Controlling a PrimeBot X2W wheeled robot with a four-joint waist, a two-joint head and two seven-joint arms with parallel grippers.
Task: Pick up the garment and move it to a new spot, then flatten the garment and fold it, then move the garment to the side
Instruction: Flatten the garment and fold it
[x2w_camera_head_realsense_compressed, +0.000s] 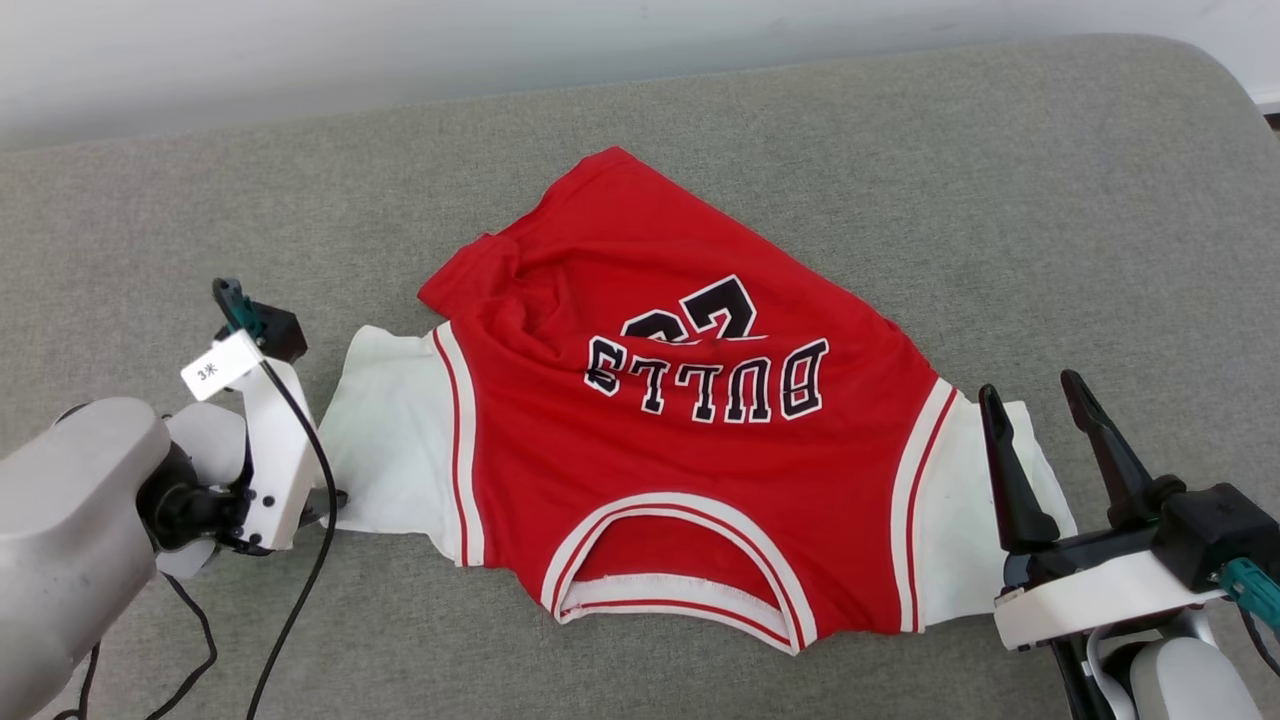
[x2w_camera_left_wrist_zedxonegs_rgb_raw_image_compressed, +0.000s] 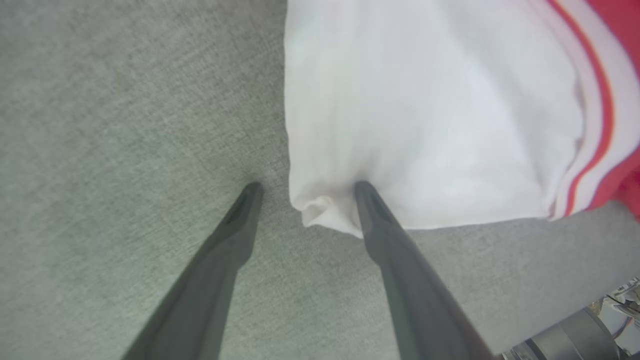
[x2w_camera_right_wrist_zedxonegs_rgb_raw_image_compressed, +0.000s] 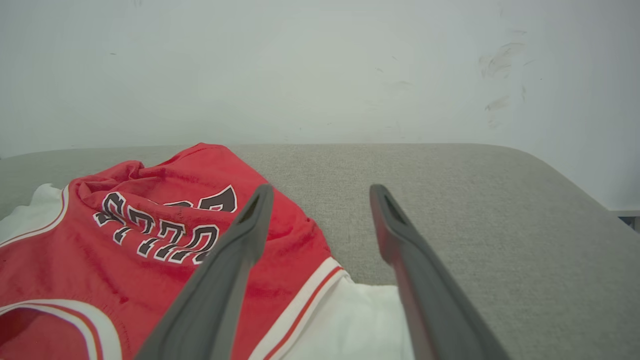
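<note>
As it lay on the grey upholstered surface (x2w_camera_head_realsense_compressed: 1000, 200), the red "BULLS 23" jersey (x2w_camera_head_realsense_compressed: 690, 450) was spread lettering-up, collar nearest the robot and far hem rumpled, with a white sleeve out to each side. The left gripper (x2w_camera_left_wrist_zedxonegs_rgb_raw_image_compressed: 306, 192) had its fingers apart astride the corner of the left-hand sleeve (x2w_camera_left_wrist_zedxonegs_rgb_raw_image_compressed: 425, 125), clamping nothing. The right gripper (x2w_camera_head_realsense_compressed: 1030, 390) stood equally wide over the other sleeve (x2w_camera_head_realsense_compressed: 950, 560), holding nothing, a pale wall (x2w_camera_right_wrist_zedxonegs_rgb_raw_image_compressed: 320, 65) beyond.
</note>
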